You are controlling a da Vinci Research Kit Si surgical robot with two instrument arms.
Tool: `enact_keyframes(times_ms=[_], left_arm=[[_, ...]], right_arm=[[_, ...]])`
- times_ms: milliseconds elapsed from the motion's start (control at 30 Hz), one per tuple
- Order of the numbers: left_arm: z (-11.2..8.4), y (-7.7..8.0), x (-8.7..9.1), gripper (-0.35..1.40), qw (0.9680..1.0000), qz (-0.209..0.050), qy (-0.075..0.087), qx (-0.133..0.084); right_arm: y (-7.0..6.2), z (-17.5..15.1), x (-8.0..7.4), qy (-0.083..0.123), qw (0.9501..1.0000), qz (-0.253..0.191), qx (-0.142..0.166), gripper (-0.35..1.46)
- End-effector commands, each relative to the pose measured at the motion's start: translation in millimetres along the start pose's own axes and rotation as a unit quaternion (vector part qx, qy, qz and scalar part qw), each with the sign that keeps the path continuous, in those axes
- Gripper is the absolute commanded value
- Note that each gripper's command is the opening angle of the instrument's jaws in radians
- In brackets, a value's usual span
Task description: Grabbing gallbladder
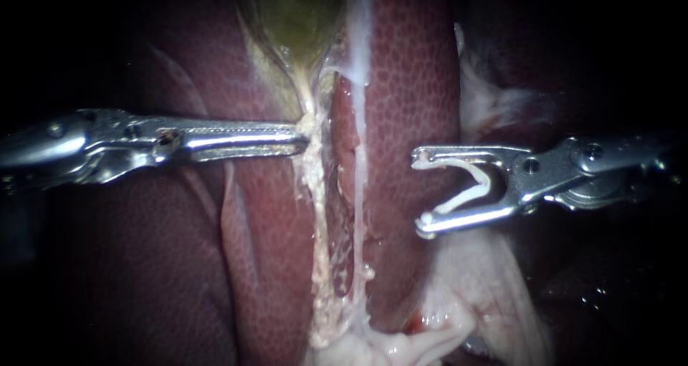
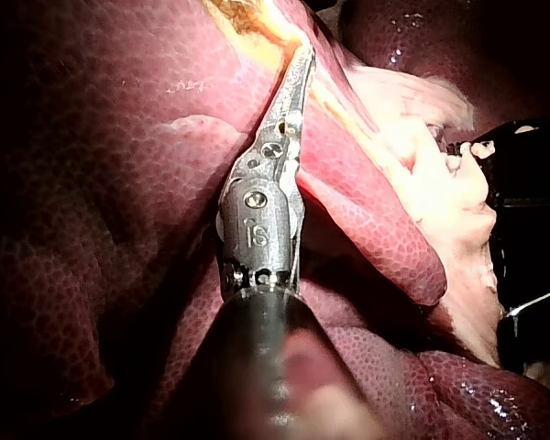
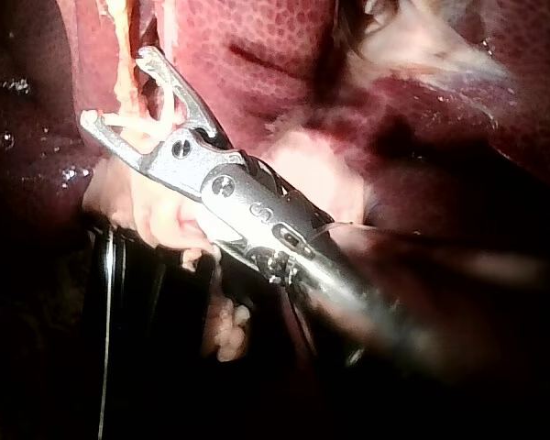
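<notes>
My left instrument (image 1: 304,134) reaches in from the left edge to the frame's centre; its jaws lie narrow, pinched on the pale neck of the gallbladder (image 1: 297,15), whose greenish body sits at the top centre; the liver (image 1: 412,87) lies red on either side; my right instrument (image 1: 420,194) comes in from the right, jaws spread wide, holding an open white clip (image 1: 481,183), clear of the neck.
</notes>
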Motion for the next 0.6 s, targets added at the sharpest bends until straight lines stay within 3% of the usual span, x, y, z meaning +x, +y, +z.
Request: enact_keyframes(times_ms=[33,333,600], left_arm=[[-0.3,0.0,-0.2,-0.35,1.0000,-0.003,0.000,0.000],[-3.9,0.4,-2.6,-0.35,0.9998,-0.017,0.004,-0.010],[-6.8,1.3,-5.6,-0.35,0.9993,-0.029,-0.010,-0.021]], right_arm=[[0.0,0.0,0.0,0.000,1.0000,0.000,0.000,0.58],[0.0,0.0,0.0,0.000,1.0000,0.000,0.000,0.58],[0.0,0.0,0.0,0.000,1.0000,0.000,0.000,0.58]])
